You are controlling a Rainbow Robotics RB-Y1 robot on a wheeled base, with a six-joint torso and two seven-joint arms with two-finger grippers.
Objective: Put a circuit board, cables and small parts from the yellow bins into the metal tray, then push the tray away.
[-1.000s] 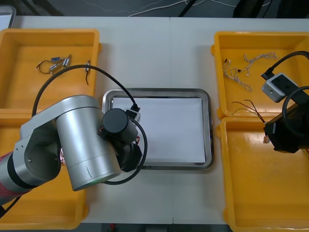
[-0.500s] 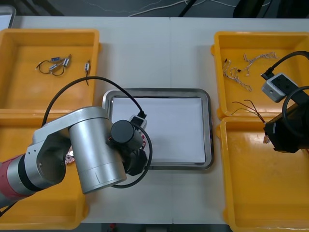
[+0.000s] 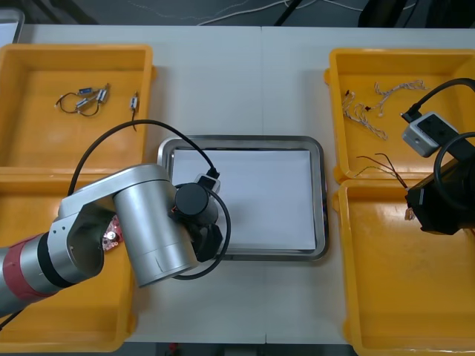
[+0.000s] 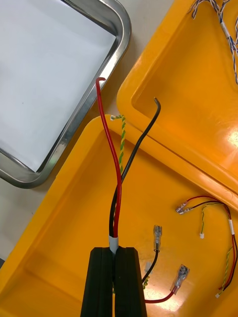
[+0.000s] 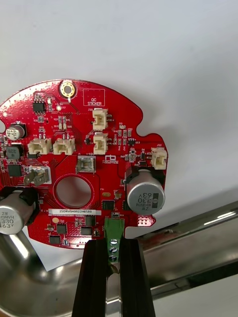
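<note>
My left gripper (image 5: 113, 245) is shut on the green connector at the edge of a round red circuit board (image 5: 84, 163). It holds the board over the white inside of the metal tray (image 5: 198, 230), just past the rim. In the front view my left arm (image 3: 148, 222) covers the near left corner of the tray (image 3: 319, 193). My right gripper (image 4: 117, 250) is shut on a red and black cable (image 4: 116, 188) and lifts it above the near right yellow bin (image 4: 64, 208). Beside my right arm (image 3: 445, 193) the cable's ends (image 3: 382, 165) stick out toward the tray.
Small metal parts (image 3: 85, 100) lie in the far left bin (image 3: 44, 141). Twisted cables (image 3: 367, 111) lie in the far right bin (image 3: 338, 89). More red and black cables (image 4: 208, 213) rest in the bin under my right gripper. Another red board (image 3: 111, 233) shows in the near left bin.
My left arm has swung right, bringing its wrist farther over the tray's near left corner. The right arm has not moved.
</note>
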